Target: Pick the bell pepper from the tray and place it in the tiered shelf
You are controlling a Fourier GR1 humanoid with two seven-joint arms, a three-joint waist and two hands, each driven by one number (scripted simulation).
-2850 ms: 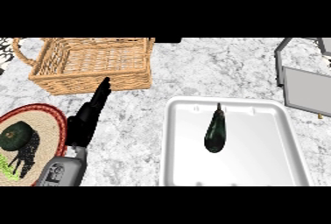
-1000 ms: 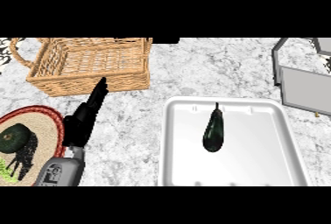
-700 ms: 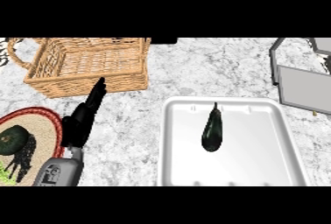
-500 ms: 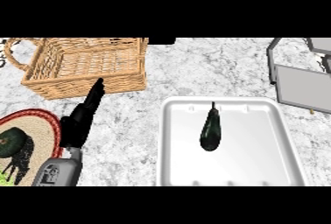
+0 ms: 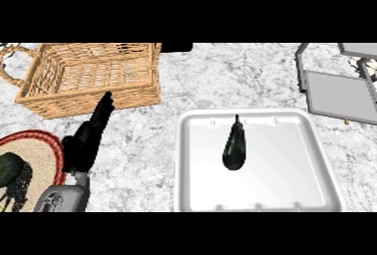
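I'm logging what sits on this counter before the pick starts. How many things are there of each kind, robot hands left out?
Wicker basket: 1
White tray: 1
Dark vegetable on the tray: 1
Red-rimmed plate at the left edge: 1
Dark item on that plate: 1
Grey tiered shelf: 1
Total: 6

Left hand (image 5: 90, 133) black, flat, fingers straight and close together, pointing up and a bit right. Seen from side, thin. Grey forearm (image 5: 62, 198) under it, coming in from bottom left edge. Holds nothing. Right hand and right arm not seen.
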